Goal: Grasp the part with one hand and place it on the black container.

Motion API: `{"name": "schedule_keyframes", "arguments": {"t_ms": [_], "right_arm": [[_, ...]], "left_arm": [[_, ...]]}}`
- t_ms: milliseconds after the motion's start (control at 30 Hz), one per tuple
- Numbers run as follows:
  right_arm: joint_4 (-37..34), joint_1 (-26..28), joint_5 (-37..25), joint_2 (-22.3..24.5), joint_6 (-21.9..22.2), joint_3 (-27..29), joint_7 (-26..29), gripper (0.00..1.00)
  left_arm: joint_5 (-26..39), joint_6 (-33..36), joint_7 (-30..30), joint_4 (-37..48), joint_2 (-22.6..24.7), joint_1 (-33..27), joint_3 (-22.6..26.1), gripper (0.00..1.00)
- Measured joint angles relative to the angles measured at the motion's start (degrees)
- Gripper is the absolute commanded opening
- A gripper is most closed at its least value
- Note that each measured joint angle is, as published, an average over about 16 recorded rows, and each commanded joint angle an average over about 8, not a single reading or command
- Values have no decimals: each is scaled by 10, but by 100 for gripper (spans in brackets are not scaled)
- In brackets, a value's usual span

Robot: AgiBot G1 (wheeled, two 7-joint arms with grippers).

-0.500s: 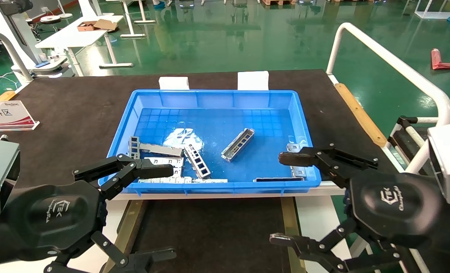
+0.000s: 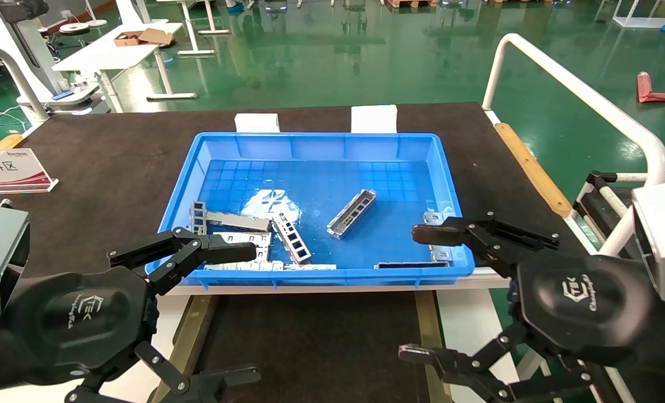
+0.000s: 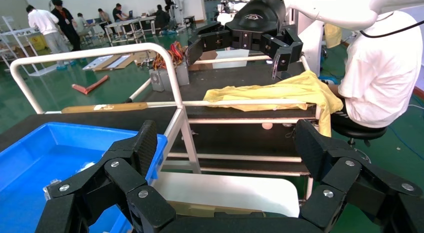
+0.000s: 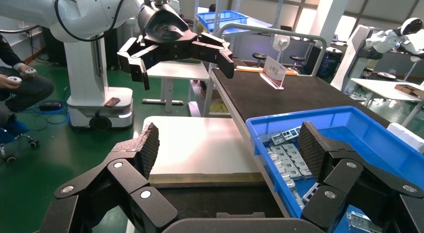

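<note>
My left gripper [image 2: 234, 313] and right gripper [image 2: 419, 294] hang wide open and empty at the blue bin's [image 2: 321, 274] near rim. The part [image 2: 351, 213] lies mid-bin, seen only from the head; wrist views miss it. The black container [image 2: 310, 336] lies below.

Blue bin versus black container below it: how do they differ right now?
The blue bin is deep-walled glossy plastic with a grid floor and holds the metal parts; the black container is flat, matte, with brass-coloured rails, and shows no parts. The bin lies farther from the robot, the container nearer, between both open tools. Both are rectangular.
</note>
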Motion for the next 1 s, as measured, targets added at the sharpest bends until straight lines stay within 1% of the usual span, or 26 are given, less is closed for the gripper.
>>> {"name": "schedule_keyframes", "arguments": {"t_ms": [1000], "right_arm": [[0,0,0,0,0,0,0,100]], "left_arm": [[0,0,0,0,0,0,0,100]]}}
